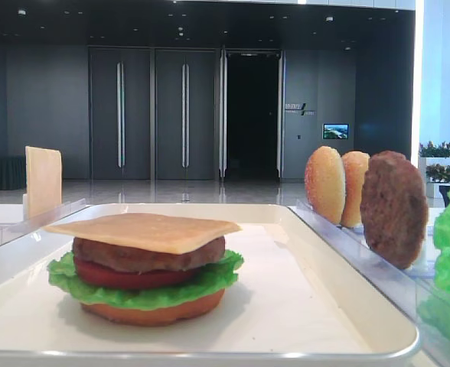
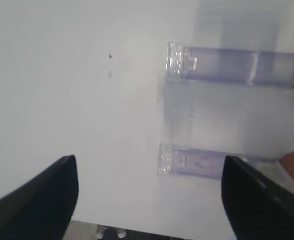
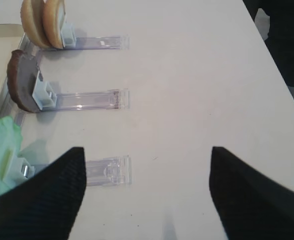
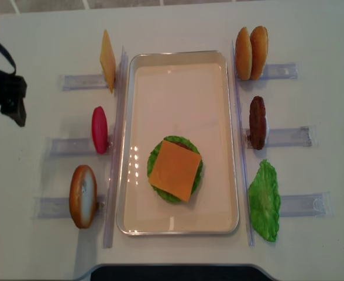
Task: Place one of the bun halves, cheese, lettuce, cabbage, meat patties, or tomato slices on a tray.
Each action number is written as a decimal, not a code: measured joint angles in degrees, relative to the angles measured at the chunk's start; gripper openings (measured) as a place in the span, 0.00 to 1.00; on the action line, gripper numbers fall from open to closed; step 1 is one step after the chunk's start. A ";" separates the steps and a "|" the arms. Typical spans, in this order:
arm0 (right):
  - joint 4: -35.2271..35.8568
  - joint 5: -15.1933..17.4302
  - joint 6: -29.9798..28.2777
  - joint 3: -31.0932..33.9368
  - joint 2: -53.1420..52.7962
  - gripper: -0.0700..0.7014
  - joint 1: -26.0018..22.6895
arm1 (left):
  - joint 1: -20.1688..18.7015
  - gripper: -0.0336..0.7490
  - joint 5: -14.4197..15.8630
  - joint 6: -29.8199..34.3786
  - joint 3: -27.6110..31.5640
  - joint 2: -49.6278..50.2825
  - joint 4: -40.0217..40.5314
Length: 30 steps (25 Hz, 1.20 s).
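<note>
Eyeing stack on tray (image 4: pixel 178 225): cheese (image 4: pixel 174 170) on top, so bun (image 4: pixel 82 195) in left holder probably next. My left gripper (image 2: pixel 149 200) wide open, empty; right gripper (image 3: pixel 147 195) likewise. Pinch bun edges, lower flat onto cheese.

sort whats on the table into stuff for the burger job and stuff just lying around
For the job:
tray
cheese topping the stack
spare cheese slice
bun halves
bun half
meat patty
lettuce
tomato slice

Just lying about:
clear holder rails
</note>
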 joint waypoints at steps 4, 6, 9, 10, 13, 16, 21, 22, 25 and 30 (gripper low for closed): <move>0.00 0.00 0.00 0.00 0.00 0.76 0.00 | 0.00 0.93 -1.81 -0.04 7.29 -8.19 -3.04; 0.00 0.00 0.00 0.00 0.00 0.76 0.00 | 0.00 0.93 -2.04 -0.06 10.90 -12.08 -5.01; 0.00 0.00 0.00 0.00 0.00 0.76 0.00 | 0.00 0.93 -2.25 -0.06 15.69 -17.99 -8.65; 0.00 0.00 0.00 0.00 0.00 0.76 0.00 | 0.00 0.93 -2.37 -0.06 17.33 -20.11 -9.26; 0.00 0.00 0.00 0.00 0.00 0.76 0.00 | 0.00 0.93 -2.94 -0.06 22.06 -26.48 -9.54; 0.00 0.00 0.00 0.00 0.00 0.76 0.00 | 0.00 0.93 -3.78 -0.01 26.79 -33.44 -8.57; 0.00 0.00 0.00 0.00 0.00 0.76 0.00 | 0.00 0.93 -4.31 -0.01 33.27 -46.69 -8.43; 0.00 0.00 0.00 0.00 0.00 0.76 0.00 | 0.00 0.93 -4.47 -0.01 34.13 -49.40 -8.43; 0.00 0.00 0.00 0.00 0.00 0.76 0.00 | 0.00 0.93 -6.08 -0.01 35.73 -56.54 -8.39; 0.00 0.00 0.00 0.00 0.00 0.76 0.00 | 0.00 0.93 -6.08 -0.01 36.01 -66.02 -8.39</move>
